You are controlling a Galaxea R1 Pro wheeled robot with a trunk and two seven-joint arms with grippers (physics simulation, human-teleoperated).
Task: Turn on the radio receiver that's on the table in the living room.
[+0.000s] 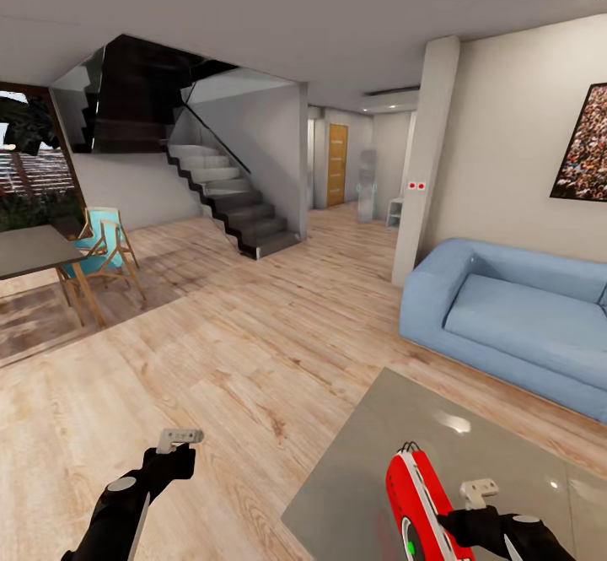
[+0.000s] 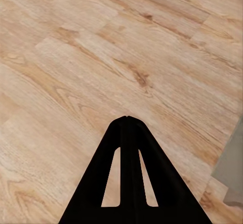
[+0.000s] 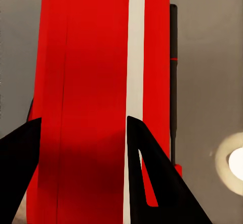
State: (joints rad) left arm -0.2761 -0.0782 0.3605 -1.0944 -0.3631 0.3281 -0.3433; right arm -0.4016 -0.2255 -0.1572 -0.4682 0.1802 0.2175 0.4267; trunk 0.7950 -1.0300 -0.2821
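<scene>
From the head view, the radio is seen standing on the near part of the grey coffee table, at the lower right, its thin wire handle pointing toward the far side. A green light is visible low on its face, which may mean the switch has been reached, though this cannot be confirmed. The right gripper is placed just beside the radio's right flank; from here it cannot be told whether it touches. The left gripper is held out over the pale wood floor, well apart from the table — likely parked so it stays out of the way. The blue sofa sits beyond the table against the right wall, with a framed picture above it; a staircase and a dining chair are seen at the far left.

In the left wrist view, the fingers are pressed together to a point above bare planks, nothing between them.

In the right wrist view, the red body with its white band is seen between two spread fingers — the claw is open around the radio's edge, seemingly to steady or press it rather than lift it.
</scene>
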